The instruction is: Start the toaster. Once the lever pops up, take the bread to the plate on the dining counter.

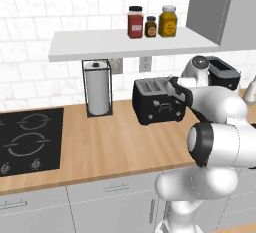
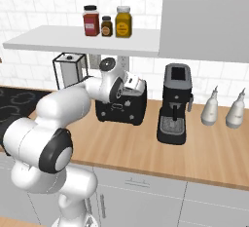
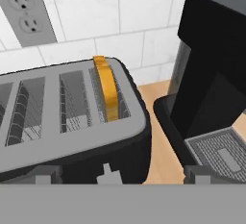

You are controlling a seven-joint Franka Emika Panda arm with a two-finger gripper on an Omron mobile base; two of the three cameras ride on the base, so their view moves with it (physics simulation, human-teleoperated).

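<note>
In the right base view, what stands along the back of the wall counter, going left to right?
Paper towel holder → toaster → coffee machine → first white bottle → second white bottle.

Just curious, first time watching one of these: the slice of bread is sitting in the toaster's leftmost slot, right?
Not quite. In the hand view the bread stands in the rightmost slot of the toaster, the one nearest the coffee machine.
</note>
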